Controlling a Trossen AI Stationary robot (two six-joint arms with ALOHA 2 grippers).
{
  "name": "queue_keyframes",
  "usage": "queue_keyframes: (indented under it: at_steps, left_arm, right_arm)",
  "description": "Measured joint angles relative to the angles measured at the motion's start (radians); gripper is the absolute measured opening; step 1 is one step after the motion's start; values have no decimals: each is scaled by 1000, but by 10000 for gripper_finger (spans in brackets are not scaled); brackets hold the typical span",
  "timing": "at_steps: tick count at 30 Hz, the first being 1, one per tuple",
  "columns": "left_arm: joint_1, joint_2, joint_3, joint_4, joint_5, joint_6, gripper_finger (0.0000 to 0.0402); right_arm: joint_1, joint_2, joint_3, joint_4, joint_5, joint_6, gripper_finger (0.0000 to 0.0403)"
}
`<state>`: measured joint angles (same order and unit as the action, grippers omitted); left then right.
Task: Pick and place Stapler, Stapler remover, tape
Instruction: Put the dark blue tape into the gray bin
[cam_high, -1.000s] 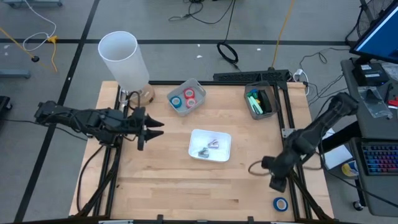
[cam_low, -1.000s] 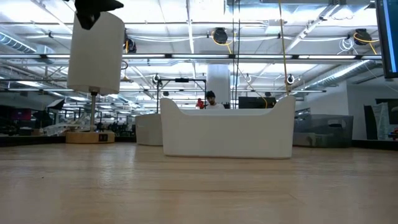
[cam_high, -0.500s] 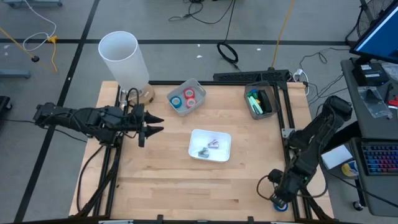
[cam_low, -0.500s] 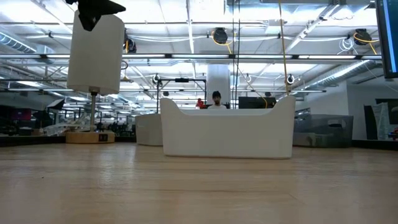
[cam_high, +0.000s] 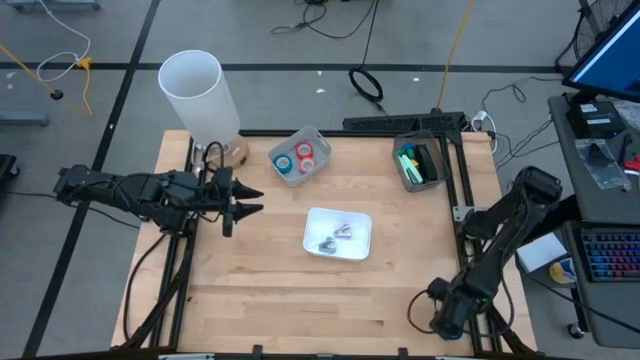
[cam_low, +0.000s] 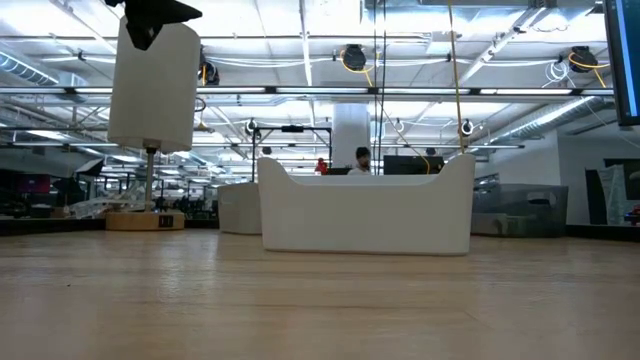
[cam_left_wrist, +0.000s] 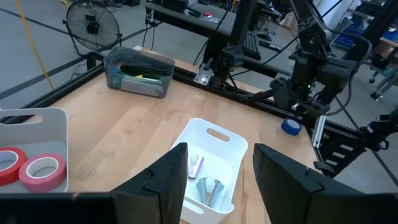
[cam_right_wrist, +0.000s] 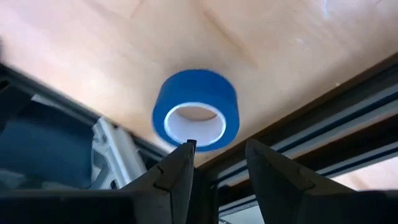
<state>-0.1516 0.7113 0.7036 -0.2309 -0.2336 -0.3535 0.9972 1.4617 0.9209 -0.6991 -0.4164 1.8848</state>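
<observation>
Wood table (cam_high: 250, 290), warehouse behind. Right gripper (cam_right_wrist: 217, 163) hovers over a blue tape (cam_right_wrist: 196, 109) at the near right corner, jaws parted, empty. Left gripper (cam_left_wrist: 217, 165) waits open. Some tapes (cam_high: 299, 158) already binned; this one's left, I'd guess.

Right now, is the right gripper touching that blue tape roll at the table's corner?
Cannot tell. In the right wrist view the right gripper has open fingers right at the blue tape roll, one tip overlapping its rim, with no plain gap or contact.
</observation>
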Motion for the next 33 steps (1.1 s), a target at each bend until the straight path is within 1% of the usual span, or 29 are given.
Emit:
queue_keyframes:
  at_steps: [10, 19, 24, 33]
  left_arm:
    - [0, 0, 0, 0, 0, -6, 182]
    - [0, 0, 0, 0, 25, -16, 182]
    - [0, 0, 0, 0, 25, -15, 182]
    - [0, 0, 0, -4, 25, -15, 182]
  right_arm:
    - [-3, 92, -14, -4, -3, -86, 139]
    - [-4, 88, -114, 145, -30, -103, 139]
    - [-3, 89, -149, 150, -29, -103, 139]
    - [-3, 90, -158, 158, -15, -126, 139]
